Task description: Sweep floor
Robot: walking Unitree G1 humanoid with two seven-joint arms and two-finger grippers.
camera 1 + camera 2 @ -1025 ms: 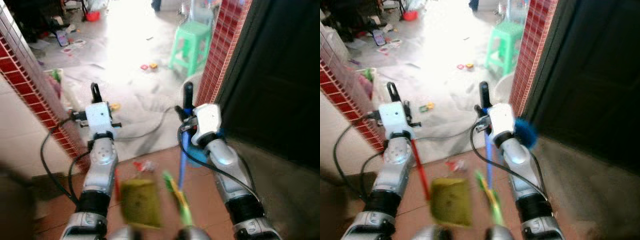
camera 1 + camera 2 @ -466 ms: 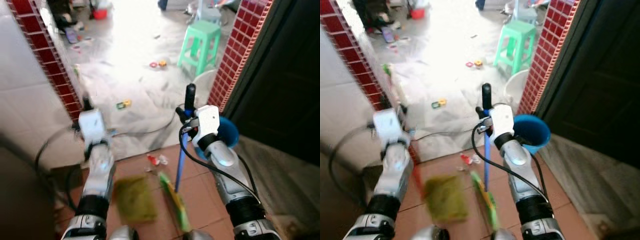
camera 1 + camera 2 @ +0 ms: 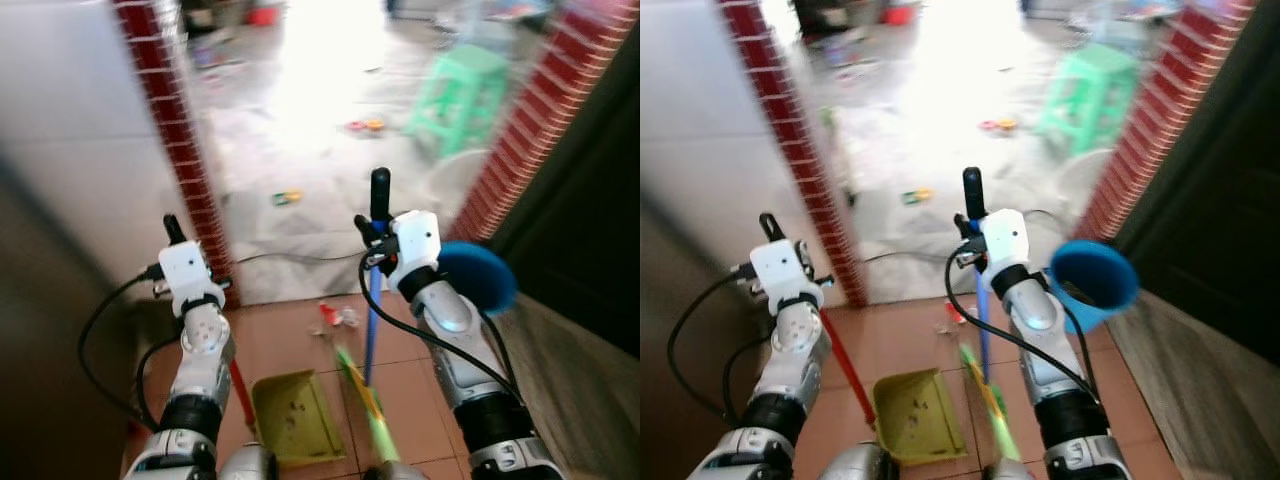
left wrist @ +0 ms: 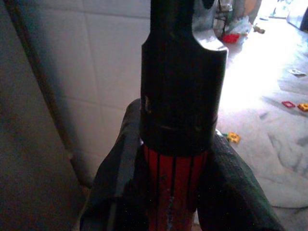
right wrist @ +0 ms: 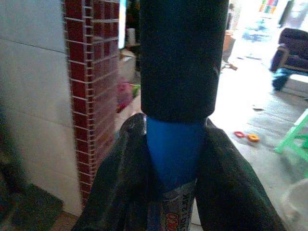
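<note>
Right wrist view, fingers (image 5: 120, 192) clamping blue broom handle (image 5: 174, 154), left fingers (image 4: 118, 183) gripping red dustpan handle (image 4: 173, 187)

Near floor (image 3: 910, 330): terracotta tiles, running up to a doorway.
Far floor (image 3: 300, 215): pale grey concrete, glaring white further out.
Dustpan (image 3: 915, 415): yellow-green, lying flat on the tiles, specks showing inside.
Broom head (image 3: 990, 400): green bristles touching the tiles just beside the dustpan.
Red scrap (image 3: 330, 313): lying on the tiles near the threshold.
Cable (image 3: 300, 257): black, trailing across the concrete.
Small toys (image 3: 287, 197): yellow-green pieces sitting on the concrete; more (image 3: 364, 125) further off.
Stool (image 3: 1087, 88): green, standing on the concrete.
</note>
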